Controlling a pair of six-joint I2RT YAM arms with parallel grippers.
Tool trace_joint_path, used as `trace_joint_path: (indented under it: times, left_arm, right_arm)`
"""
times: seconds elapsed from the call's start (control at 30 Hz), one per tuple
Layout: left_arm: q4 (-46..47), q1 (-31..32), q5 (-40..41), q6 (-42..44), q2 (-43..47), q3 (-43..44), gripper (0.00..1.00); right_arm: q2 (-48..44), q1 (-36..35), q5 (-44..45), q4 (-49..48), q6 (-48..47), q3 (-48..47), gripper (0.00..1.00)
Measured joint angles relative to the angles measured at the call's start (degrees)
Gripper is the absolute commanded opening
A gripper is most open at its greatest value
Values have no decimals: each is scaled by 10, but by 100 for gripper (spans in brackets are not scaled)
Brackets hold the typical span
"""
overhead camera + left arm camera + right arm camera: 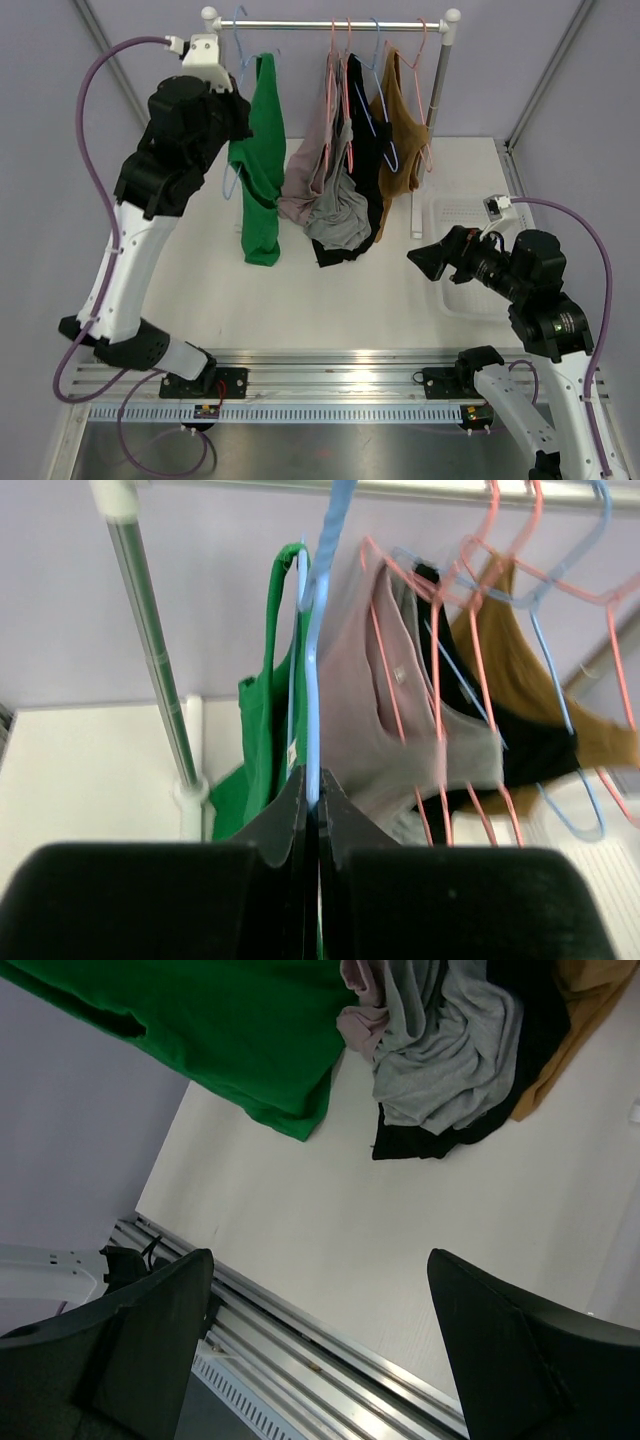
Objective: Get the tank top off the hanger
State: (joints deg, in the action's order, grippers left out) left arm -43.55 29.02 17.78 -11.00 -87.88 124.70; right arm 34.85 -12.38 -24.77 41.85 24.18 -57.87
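Top external view: the green tank top hangs on a blue hanger at the left end of the rail. Its long axis is vertical, with the straps up and the hem down at the white table, perhaps touching it. The cloth is a soft, matte knit, gathered into a narrow drape. The left gripper is at the top's upper left edge, its fingertips lost against the dark wrist. The right gripper hovers low on the right, well apart from the clothes.

Left wrist view: the black fingers are clenched on the blue hanger's thin, glossy wire, which rises straight to the rail. The green strap loops just left of the wire, and a pink top hangs on its right.

Right wrist view: the broad, wedge-shaped jaws stand released, with nothing between them. The green hem lies beyond them, near crumpled grey cloth.
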Motion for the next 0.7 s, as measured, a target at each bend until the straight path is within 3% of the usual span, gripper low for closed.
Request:
trace_joint_path:
  times: [0.13,0.4,0.5,0.7]
  left_arm:
    - [-10,1,-52,-25,133,-150,0]
    - [-31,5,-131,-82,379,-376,0]
    - [-40,5,-167,-101,449,-445,0]
    - [-45,6,-266,-139,528,-601,0]
  right_arm:
    - [15,0,-35,-37,8,-10,97]
    - [127,-18,-135,-222,108,-10,99]
    - [187,-85,-121,-272,129,-10,100]
    - [282,-288,20,-332,148,-8,96]
